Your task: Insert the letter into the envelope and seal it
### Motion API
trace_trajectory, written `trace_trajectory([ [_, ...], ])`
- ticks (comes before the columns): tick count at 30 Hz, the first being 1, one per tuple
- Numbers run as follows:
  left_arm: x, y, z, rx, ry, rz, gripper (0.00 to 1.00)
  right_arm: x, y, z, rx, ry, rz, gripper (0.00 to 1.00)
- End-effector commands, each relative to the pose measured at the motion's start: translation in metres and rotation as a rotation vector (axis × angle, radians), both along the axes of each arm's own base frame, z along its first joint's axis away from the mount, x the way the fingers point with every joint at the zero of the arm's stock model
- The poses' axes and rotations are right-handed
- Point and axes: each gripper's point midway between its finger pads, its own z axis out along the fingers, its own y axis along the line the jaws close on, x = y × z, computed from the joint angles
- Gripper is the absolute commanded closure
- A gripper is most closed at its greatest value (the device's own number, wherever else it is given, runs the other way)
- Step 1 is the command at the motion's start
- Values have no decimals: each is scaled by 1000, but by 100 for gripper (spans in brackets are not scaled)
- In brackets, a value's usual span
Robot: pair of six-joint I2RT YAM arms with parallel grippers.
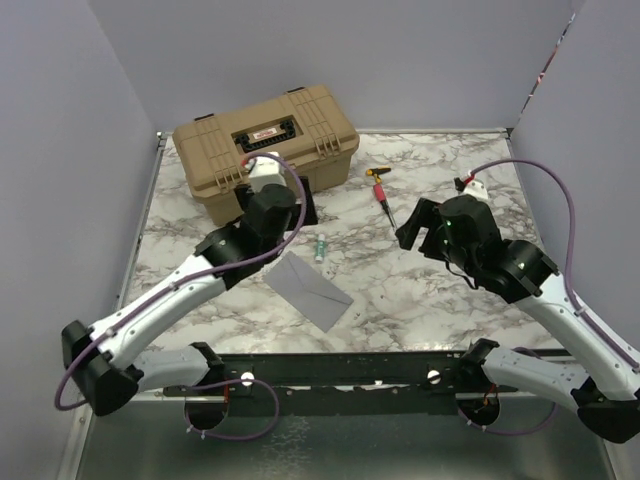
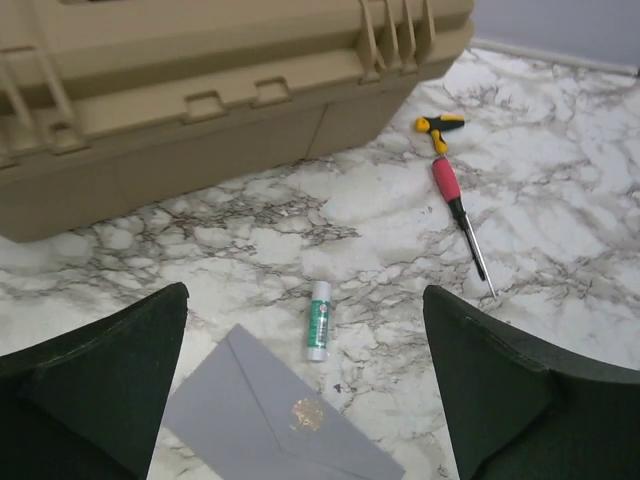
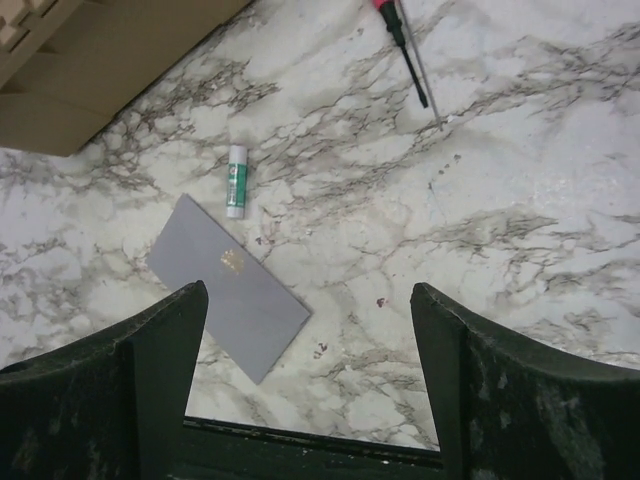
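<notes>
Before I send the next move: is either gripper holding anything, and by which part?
Nothing is held. Left gripper and right gripper both stand open; the envelope lies flat on the table, untouched.

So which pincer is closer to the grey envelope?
Left. The left pincer hangs open just past the envelope's far corner, almost over it. The right pincer is farther off, out to the envelope's right side.
</notes>
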Motion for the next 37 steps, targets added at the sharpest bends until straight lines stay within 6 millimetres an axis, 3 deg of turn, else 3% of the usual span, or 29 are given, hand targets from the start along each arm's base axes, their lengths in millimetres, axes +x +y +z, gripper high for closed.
trace_trajectory([
  [1,-30,70,45,35,-97,158,1,-3,-35,24,-94,-79,-80,15],
  [7,-76,136,106,-35,-257,214,1,-11,-65,63,-101,-178,-155,15],
  [15,-114,184,118,32,-255,233,1,-20,-75,106,-37,-281,-162,14],
  [20,-123,197,119,30,-268,250,1,-21,-67,118,-7,-309,-116,14],
  [37,-128,203,107,51,-238,261,1,-15,-58,118,-21,-312,-81,13],
])
